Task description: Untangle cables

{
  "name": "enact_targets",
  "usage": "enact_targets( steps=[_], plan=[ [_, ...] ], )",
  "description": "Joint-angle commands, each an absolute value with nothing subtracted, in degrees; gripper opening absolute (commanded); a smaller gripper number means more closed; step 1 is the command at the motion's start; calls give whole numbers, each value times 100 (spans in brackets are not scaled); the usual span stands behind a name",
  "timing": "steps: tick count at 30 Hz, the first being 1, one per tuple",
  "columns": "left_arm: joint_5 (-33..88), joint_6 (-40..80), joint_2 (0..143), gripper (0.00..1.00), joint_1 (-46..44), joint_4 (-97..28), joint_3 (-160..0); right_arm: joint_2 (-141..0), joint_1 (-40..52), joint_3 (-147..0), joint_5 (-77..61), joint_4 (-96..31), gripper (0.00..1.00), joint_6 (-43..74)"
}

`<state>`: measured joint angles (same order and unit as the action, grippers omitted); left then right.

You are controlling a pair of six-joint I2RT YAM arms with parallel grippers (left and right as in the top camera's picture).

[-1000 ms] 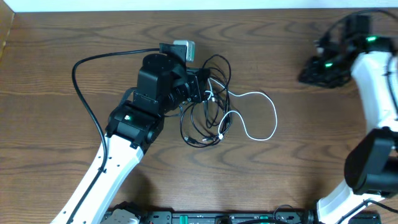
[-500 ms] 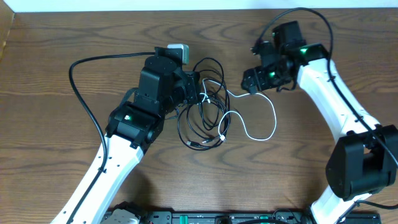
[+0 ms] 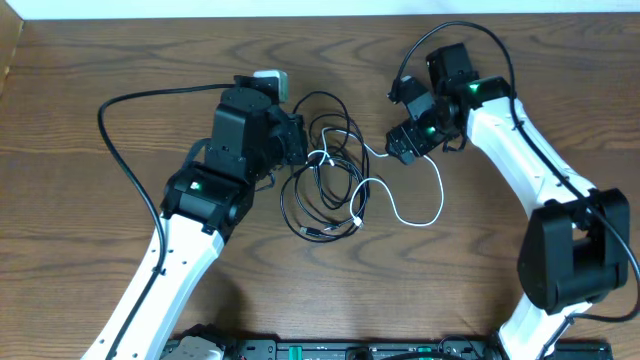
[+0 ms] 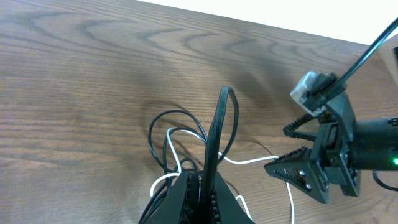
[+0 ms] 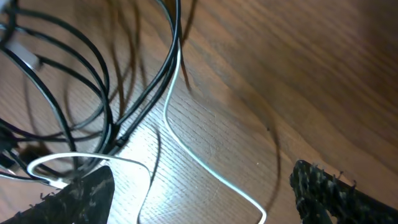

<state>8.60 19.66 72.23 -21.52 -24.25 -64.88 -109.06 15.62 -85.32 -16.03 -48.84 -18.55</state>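
Left gripper (image 4: 200, 188) clamped on the black cable (image 4: 215, 134), anchoring the tangle
Right gripper (image 3: 405, 138) spread wide over the white cable (image 3: 442, 195); probably poised to draw it free

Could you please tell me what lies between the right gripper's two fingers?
In the right wrist view, a stretch of the white cable lies on the table between the right gripper's open fingers; the black cables sit off to one side.

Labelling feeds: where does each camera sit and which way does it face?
Overhead: above, facing straight down at the brown wooden table; left arm and right arm show.
Left wrist: looks along the shut left tool, pinching a thin black cable.
Right wrist: looks down past the open right tool.
All share the thin white cable.
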Motion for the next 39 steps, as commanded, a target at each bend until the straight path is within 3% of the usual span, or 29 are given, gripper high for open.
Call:
enact_targets(
  steps=[1, 16, 23, 39],
  plan=[
    [812, 2001, 7234, 8, -2139, -2449, -6504, -11137, 1570, -8479, -1828, -4884, 88, -2309],
    [832, 2001, 7234, 8, -2139, -2526, -6504, -11734, 1623, -8468, -2018, -4703, 86, -2539],
    [832, 2003, 7234, 8, -2139, -2552, -6504, -11736, 1671, -8468, -2191, -4519, 66, -2534],
    [832, 2023, 7234, 8, -2139, -2679, -6504, -11952, 1747, -8468, -2196, -4512, 62, -2536]
  ],
)
